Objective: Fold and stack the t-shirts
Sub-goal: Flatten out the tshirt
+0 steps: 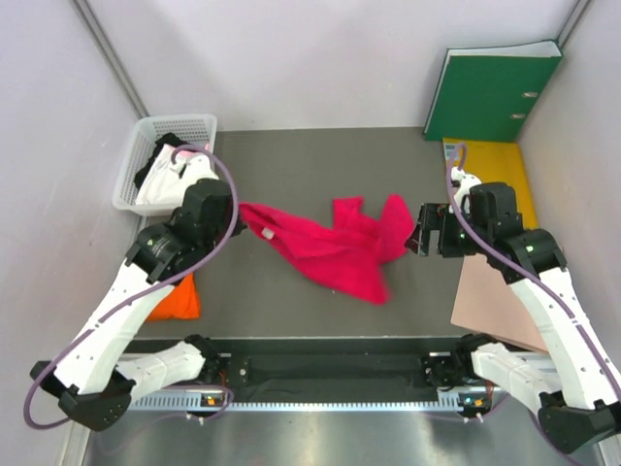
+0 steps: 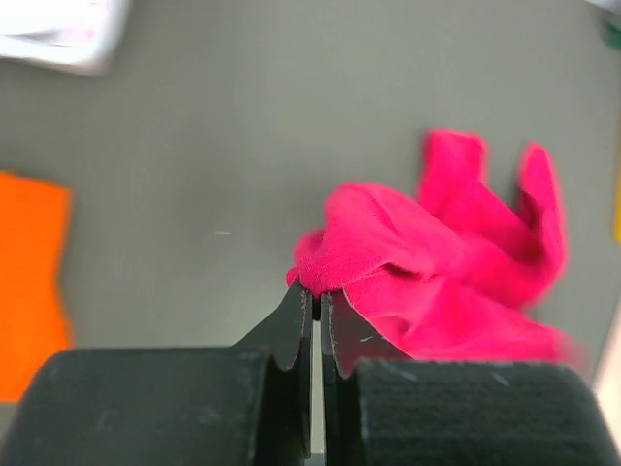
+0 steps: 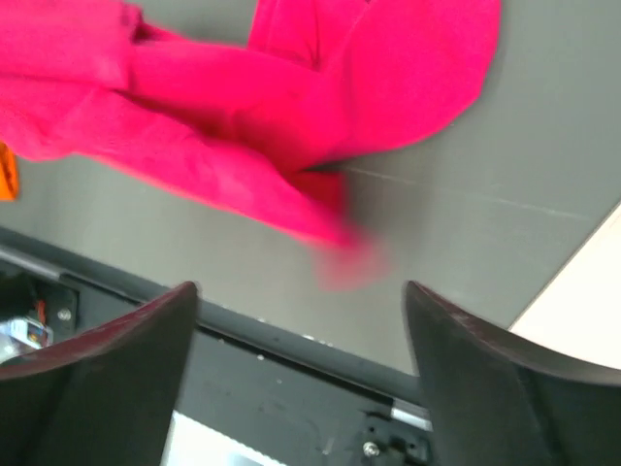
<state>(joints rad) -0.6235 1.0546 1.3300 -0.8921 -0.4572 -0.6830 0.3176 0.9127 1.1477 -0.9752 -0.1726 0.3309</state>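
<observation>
Magenta t-shirt (image 1: pixel 335 248) in tight left end effector (image 2: pixel 312 291), beside wide-open right end effector (image 3: pixel 301 287)

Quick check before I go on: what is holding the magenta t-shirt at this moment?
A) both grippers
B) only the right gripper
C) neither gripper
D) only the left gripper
D: the left gripper is pinched shut on an edge of the magenta t-shirt, while the right gripper stands open beside the cloth with nothing between its fingers.
</observation>
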